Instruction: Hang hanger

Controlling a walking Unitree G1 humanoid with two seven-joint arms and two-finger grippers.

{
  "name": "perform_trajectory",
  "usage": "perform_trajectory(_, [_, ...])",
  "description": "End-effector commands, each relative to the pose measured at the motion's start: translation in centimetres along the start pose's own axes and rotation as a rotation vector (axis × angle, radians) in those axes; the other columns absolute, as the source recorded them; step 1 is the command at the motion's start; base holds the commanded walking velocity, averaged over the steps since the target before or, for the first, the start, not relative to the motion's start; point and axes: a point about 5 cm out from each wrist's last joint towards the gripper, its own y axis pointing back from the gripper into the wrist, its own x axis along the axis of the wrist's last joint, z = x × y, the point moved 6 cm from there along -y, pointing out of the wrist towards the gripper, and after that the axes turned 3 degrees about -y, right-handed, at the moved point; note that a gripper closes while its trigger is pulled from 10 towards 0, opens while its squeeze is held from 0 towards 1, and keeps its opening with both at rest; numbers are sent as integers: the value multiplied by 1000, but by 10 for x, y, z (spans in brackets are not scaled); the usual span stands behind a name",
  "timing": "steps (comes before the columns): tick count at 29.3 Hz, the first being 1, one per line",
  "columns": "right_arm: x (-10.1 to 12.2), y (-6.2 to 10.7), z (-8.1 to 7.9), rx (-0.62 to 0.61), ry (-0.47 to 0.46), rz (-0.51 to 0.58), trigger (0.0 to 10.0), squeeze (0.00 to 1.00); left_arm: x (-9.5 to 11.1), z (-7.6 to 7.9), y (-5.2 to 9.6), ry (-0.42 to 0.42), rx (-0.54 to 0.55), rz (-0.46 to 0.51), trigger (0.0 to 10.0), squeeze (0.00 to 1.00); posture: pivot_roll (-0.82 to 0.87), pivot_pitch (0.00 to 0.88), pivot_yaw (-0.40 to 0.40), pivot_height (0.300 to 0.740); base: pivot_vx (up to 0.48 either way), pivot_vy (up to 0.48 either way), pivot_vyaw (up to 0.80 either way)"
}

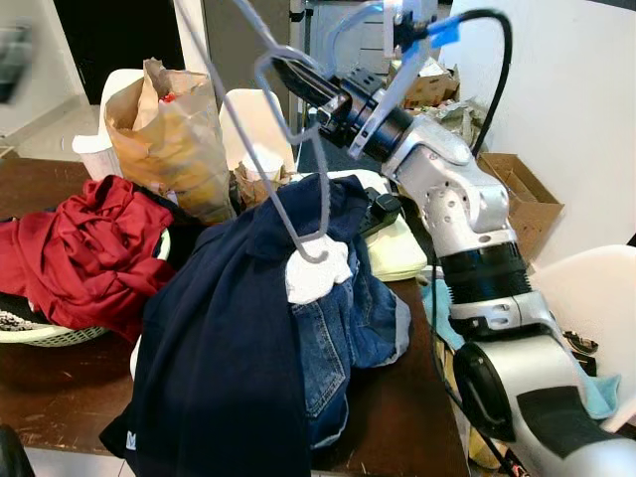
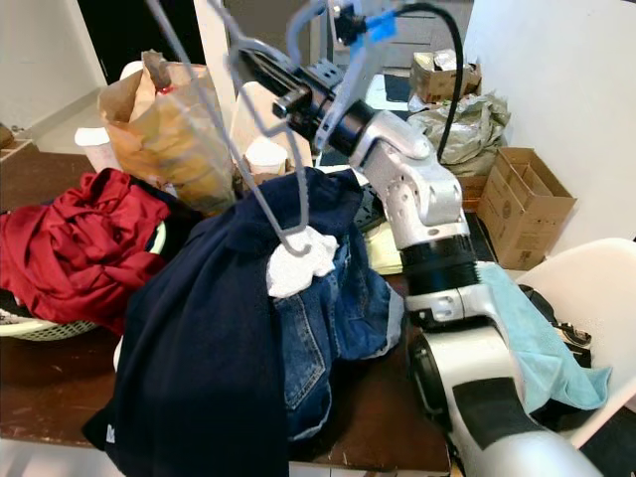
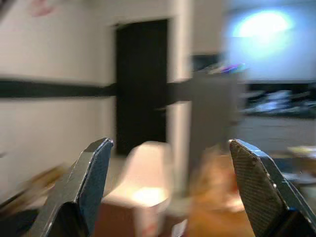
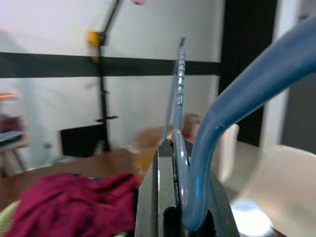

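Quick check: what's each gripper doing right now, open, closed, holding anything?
Left gripper: open, nothing between its fingers.
Right gripper: shut on the grey-blue hanger, raised above the clothes pile.

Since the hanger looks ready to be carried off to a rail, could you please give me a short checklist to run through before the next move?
1. Right gripper shut on the hanger: ok; the right wrist view shows the fingers clamped on the grey-blue plastic.
2. Hanger lifted off the table: ok.
3. Hanger's lower end free of the navy garment and white cloth: cannot tell; it hangs right at them.
4. Left gripper open and empty: ok.
5. Rail or hook to hang on located: cannot tell.
6. Paper bag and red clothes out of the way: ok, beside the hanger.
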Motion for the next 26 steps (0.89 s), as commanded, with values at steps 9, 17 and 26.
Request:
perform_trajectory(9, [4,-4,3,-40,74,1,10000,0,-109,-7,33,-26,10,-278,10000,0,38,0,-15,736,0,0,0])
perform_trajectory(17, [-4,-7,-15,19,77,1,10000,0,-150,31,30,98,-101,-342,10000,0,13,0,-9,736,0,0,0])
perform_trajectory(26, [-7,-2,-9,-6,114,-22,10000,0,-203,29,55,77,-46,-521,10000,0,-18,0,3,736,0,0,0])
